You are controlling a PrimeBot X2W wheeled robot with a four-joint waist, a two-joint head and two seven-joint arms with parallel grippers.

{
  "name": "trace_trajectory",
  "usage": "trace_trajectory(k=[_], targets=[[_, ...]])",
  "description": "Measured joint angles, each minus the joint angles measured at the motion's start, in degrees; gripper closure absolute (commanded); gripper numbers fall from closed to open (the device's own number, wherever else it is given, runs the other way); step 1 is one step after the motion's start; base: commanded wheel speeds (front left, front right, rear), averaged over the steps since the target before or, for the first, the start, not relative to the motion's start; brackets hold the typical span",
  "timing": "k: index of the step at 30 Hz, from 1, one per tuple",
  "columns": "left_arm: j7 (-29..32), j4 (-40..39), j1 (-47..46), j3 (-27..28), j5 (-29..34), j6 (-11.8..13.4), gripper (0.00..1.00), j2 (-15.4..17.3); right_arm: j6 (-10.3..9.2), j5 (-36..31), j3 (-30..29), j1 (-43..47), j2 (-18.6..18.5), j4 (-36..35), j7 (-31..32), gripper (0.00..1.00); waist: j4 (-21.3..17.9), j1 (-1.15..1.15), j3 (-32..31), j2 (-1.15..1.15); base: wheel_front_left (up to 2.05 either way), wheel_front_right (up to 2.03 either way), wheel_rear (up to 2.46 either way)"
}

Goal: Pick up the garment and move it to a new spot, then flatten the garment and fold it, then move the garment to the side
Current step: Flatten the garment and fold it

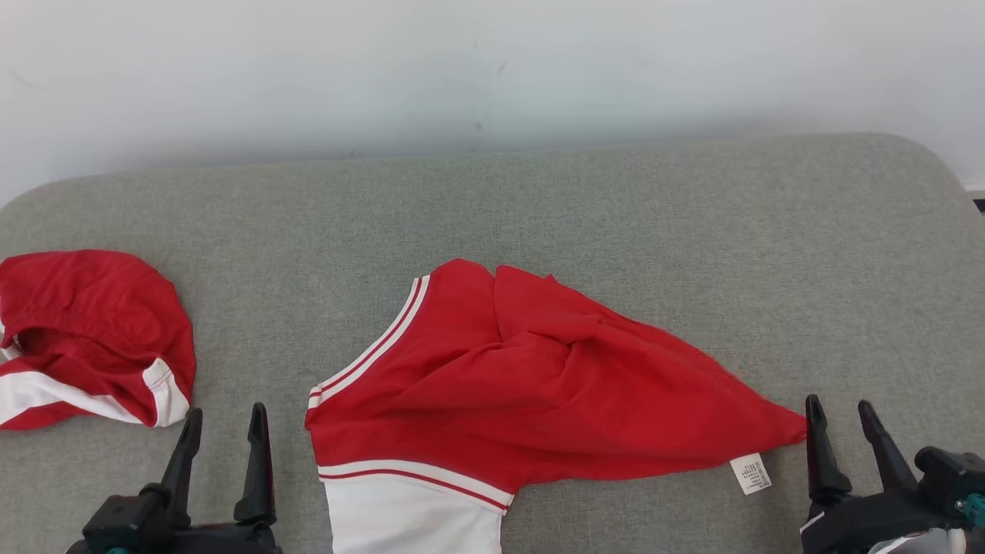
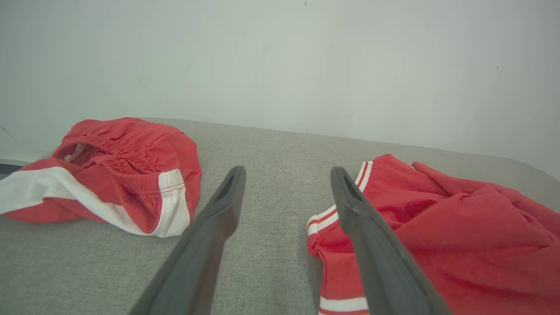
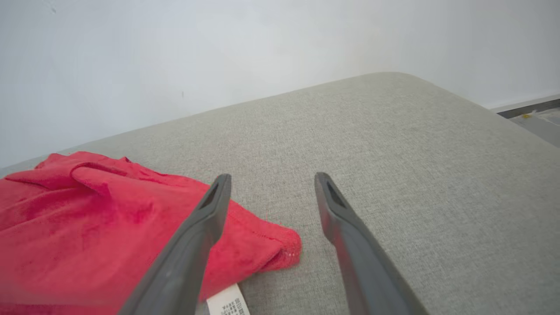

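Nearest me, my left gripper and right gripper both stand with jaws apart and empty, and the rumpled red-and-white cloth garment lies between them on the grey fabric cushion, its red corner just beside the right one.

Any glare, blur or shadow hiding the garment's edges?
Head view: soft even light, no glare, red-and-white fabric garment sharp. Left wrist view: open left pincer slightly soft up close. Right wrist view: garment blurs toward the lower-left corner; grey fabric cushion looks tilted.
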Motion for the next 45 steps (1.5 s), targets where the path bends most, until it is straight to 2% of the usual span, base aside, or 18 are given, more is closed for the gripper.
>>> trace_trajectory(k=[10, 18, 23, 32, 45], targets=[[0.0, -0.9, 0.8, 0.6, 0.2, -0.3, 0.0, 0.0, 0.0, -5.6, -0.8, 3.3, 2.7, -12.0, 0.0, 0.0, -0.4, 0.0, -1.9, 0.0, 0.0, 0.0, 0.0], [0.0, -1.5, 2.4, 1.1, 1.1, 0.2, 0.0, 0.0, 0.0, -9.0, 1.1, 6.8, 4.4, -16.8, 0.0, 0.0, 0.4, 0.0, -3.7, 0.0, 0.0, 0.0, 0.0], [0.0, -2.4, 3.9, 1.9, 2.2, 1.1, 0.0, 0.0, 0.0, -9.9, 2.0, 8.7, 4.7, -18.5, 0.0, 0.0, 1.0, -0.01, -4.8, 0.0, 0.0, 0.0, 0.0], [0.0, -2.4, 6.4, 2.5, 4.0, 1.2, 0.0, 0.1, 0.0, -11.1, 1.4, 12.0, 4.8, -20.0, 0.0, 0.0, 1.4, -0.01, -5.7, 0.0, 0.0, 0.0, 0.0], [0.0, -1.7, 7.0, 2.6, 3.8, 1.1, 0.0, 0.1, 0.0, -11.2, 1.0, 12.5, 4.6, -19.1, 0.0, 0.0, 1.1, -0.01, -5.6, 0.0, 0.0, 0.0, 0.0]])
